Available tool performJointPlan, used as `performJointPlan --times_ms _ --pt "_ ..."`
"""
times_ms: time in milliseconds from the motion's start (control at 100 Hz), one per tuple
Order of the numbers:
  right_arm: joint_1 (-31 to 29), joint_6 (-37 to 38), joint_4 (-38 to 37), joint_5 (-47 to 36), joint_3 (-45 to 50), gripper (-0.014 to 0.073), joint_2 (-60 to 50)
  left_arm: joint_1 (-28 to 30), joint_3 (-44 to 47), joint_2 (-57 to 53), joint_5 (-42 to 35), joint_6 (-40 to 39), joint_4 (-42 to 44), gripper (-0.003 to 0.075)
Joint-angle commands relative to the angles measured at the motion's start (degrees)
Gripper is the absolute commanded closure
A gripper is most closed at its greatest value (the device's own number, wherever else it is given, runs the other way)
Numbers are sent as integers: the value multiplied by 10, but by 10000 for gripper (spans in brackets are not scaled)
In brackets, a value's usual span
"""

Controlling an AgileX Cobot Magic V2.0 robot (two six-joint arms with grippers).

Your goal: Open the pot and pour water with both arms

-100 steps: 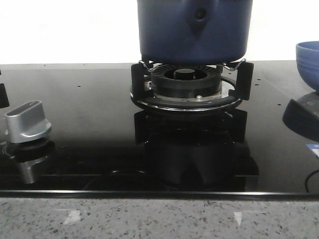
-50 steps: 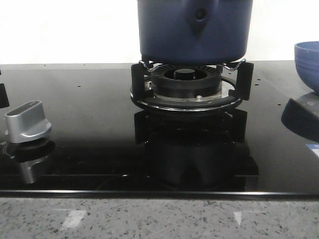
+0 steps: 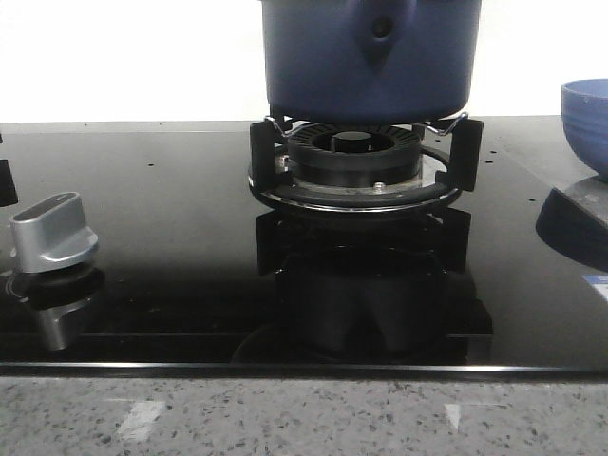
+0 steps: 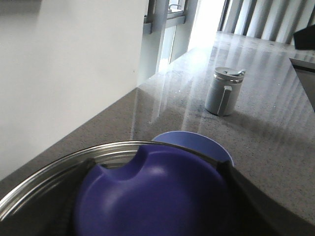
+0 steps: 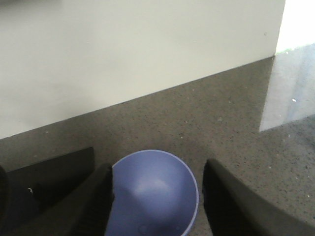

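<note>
The dark-blue pot stands on the burner, its handle lug facing me and its top cut off by the frame. Neither gripper shows in the front view. In the left wrist view my left gripper is shut on the blue knob of a steel-rimmed lid. I cannot tell whether the lid rests on the pot. My right gripper is open above the small light-blue bowl, one finger on either side and apart from it.
The bowl also shows at the right edge of the stove and beyond the lid. A silver stove knob sits front left on the black glass hob. A grey lidded cup stands on the stone counter.
The blue bowl has shifted very slightly left in the front view. A curved reflection in the front of the glass has moved right. The pot has not moved.
</note>
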Motion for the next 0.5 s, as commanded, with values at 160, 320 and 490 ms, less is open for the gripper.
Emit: performJointPlan --times_ms 160,320,490 --pt "25 2 -5 -46 -14 234 -34 -34 -22 1 5 -1 -62 406" --pt "26 2 -5 -46 -14 234 -35 -35 -22 8 -2 2 -72 406" --pt "26 2 2 -49 -14 234 -35 -35 -22 8 -17 18 -75 406"
